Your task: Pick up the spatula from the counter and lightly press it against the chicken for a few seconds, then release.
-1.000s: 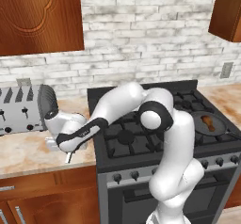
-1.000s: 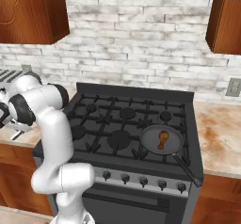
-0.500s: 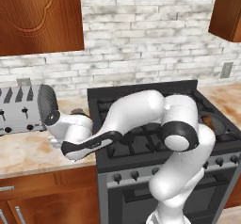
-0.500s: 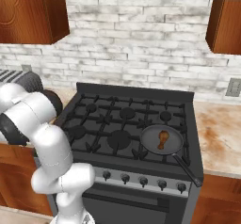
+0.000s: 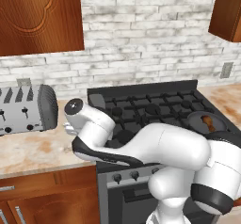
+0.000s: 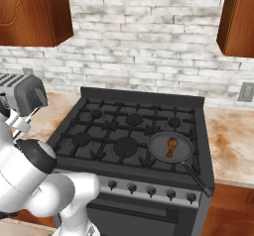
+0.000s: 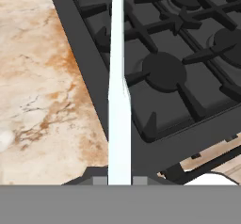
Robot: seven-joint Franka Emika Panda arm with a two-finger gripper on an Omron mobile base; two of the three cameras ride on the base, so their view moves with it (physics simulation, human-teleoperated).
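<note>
Elbow of the white arm [image 5: 160, 145] is swinging lower and further right than a second ago, wrist staying by the counter edge; camera is not moving; black gas stove [image 6: 99, 131] is sitting between two stretches of beige marble counter [image 5: 28, 152]; silver slot toaster [image 5: 23, 109] is standing on the left stretch; dark round frying pan [image 6: 154, 150] is resting on the front right burner, well apart from the hand; long white-handled spatula with a grey blade [image 7: 119, 100] is hanging over the stove's left edge, blade pointing away from the hand; brown chicken drumstick [image 6: 171, 146] is lying in the pan; gripper [image 7: 119, 180] is pinching the handle's near end, fingertips pressing both sides; judging it light, stiff, smooth; end-grip is likely letting it pivot, so a hold nearer mid-handle would be steadying the press.
</note>
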